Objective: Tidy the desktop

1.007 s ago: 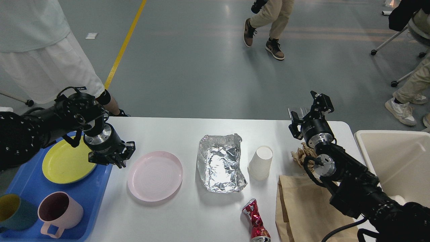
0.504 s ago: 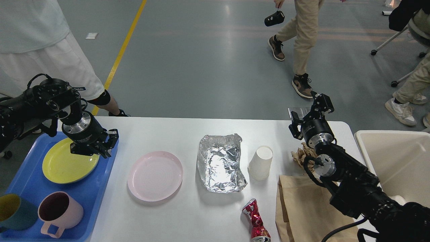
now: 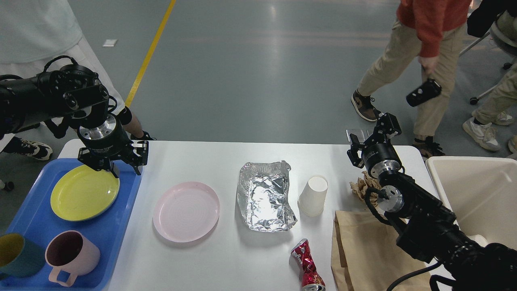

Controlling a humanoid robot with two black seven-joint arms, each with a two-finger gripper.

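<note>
The white desktop (image 3: 210, 258) carries a pink plate (image 3: 186, 211), a crumpled foil tray (image 3: 264, 196), an upside-down white paper cup (image 3: 314, 195), a crushed red can (image 3: 307, 270), a brown paper bag (image 3: 363, 250) and a wad of crumpled brown paper (image 3: 359, 186). My left gripper (image 3: 117, 166) hangs open and empty, pointing down over the far right corner of the blue tray (image 3: 121, 226), just beyond the yellow plate (image 3: 85, 192). At the table's far right edge my right gripper (image 3: 369, 135) is raised, open and empty, behind the paper wad.
In the blue tray stand a pink mug (image 3: 70, 254) and a teal cup (image 3: 16, 254) near the front. A beige bin (image 3: 444, 178) sits off the table's right end. People stand and walk on the floor beyond the table.
My left gripper has drawn back from beside the pink plate, moving left and up to the tray's far corner. The right arm has not moved. A person walked rightward behind the table.
</note>
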